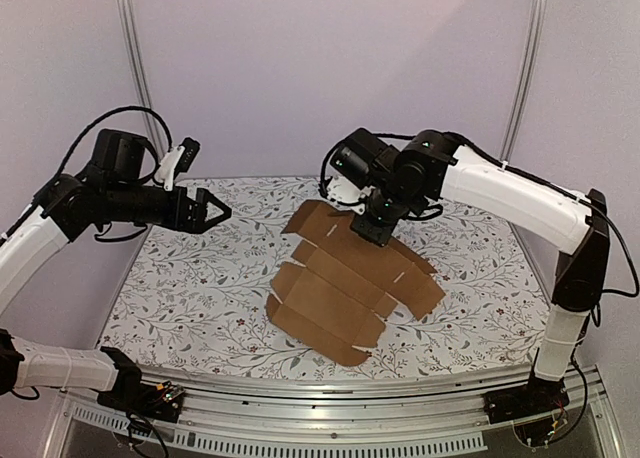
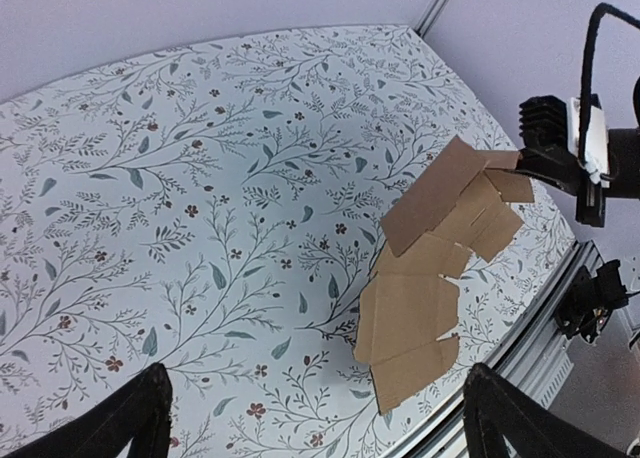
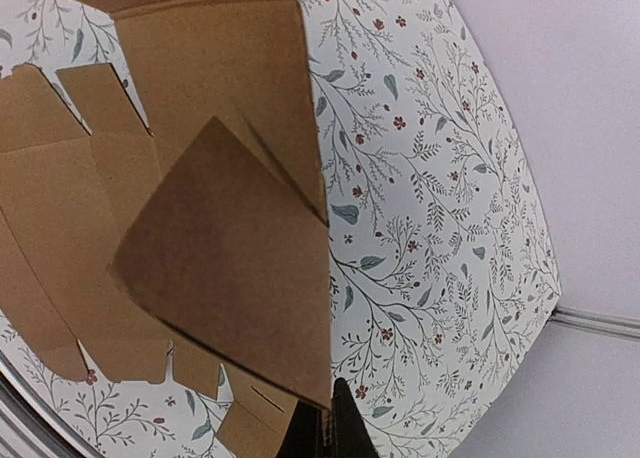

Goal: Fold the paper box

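Floral tabletop (image 1: 200, 298), one paper box (image 1: 345, 278)

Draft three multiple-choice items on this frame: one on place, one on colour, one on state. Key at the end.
1. Where are the left arm's jaws?
A. In the air over the left side of the table, apart from the paper box
B. Pressing down on the box
C. Below the table's near edge

2. What colour is the paper box?
A. White
B. Plain brown
C. Blue

3. What state are the right arm's jaws in?
A. Wide open above the box
B. Parked at the side, shut on nothing
C. Shut on a raised far flap of the box

Key: 1 A, the top view shows them left of the sheet, touching nothing. 2 B, it is cardboard brown in every view. 3 C, the right wrist view shows a lifted flap pinched between them.
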You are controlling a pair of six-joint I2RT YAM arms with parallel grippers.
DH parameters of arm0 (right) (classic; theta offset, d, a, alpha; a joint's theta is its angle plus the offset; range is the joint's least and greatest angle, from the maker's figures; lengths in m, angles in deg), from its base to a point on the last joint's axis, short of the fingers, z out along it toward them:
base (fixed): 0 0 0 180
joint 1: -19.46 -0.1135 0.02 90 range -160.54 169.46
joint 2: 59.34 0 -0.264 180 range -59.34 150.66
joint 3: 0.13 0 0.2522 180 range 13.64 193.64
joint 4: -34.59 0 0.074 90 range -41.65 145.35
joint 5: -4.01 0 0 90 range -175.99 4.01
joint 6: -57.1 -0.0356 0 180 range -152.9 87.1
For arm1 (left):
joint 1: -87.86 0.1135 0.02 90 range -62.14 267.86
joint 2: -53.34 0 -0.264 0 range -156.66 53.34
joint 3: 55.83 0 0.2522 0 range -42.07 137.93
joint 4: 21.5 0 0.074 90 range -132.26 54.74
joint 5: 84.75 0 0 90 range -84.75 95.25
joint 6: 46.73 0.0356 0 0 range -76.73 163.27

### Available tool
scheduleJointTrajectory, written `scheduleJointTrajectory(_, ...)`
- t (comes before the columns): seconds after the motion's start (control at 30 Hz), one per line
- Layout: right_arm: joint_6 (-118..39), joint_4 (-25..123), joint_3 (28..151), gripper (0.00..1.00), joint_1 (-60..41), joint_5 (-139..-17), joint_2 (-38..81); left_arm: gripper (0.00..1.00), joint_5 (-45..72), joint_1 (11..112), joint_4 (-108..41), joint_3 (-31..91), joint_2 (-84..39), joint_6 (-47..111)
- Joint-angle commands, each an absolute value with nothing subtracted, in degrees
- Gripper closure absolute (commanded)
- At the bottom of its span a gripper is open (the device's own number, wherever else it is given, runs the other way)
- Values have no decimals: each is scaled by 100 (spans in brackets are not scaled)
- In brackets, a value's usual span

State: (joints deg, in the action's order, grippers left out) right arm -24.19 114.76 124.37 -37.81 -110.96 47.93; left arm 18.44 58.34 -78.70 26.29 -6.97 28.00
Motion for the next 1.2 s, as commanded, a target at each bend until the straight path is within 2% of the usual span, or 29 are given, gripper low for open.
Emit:
scheduleJointTrajectory(0.0,-1370,11209,12446,100,-4098,-11234,5311,0,1674,5754,-7721,2389,-651,2706)
scheduleJointTrajectory(0.3,-369,10717,12356,100,-4361,-11370,5621,0,1847,5741,-7335,1768,-511,2245)
scheduleJointTrajectory(0.53,-705,10721,12398,100,-4429,-11040,5622,0,2222,5491,-6331,766,-537,1388)
scheduleJointTrajectory(0.73,-1024,10755,12409,100,-4454,-11037,5732,3,2067,4853,-5988,745,-873,1335)
scheduleJointTrajectory(0.87,-1241,10934,12476,100,-4453,-10926,5731,9,1796,4529,-5931,750,-1128,1401)
scheduleJointTrajectory(1.03,-1368,11101,12477,100,-4461,-10895,5713,24,1469,4270,-5871,847,-1392,1515)
scheduleJointTrajectory(1.17,-1455,11181,12489,100,-4454,-10820,5700,32,1211,4138,-5840,907,-1513,1604)
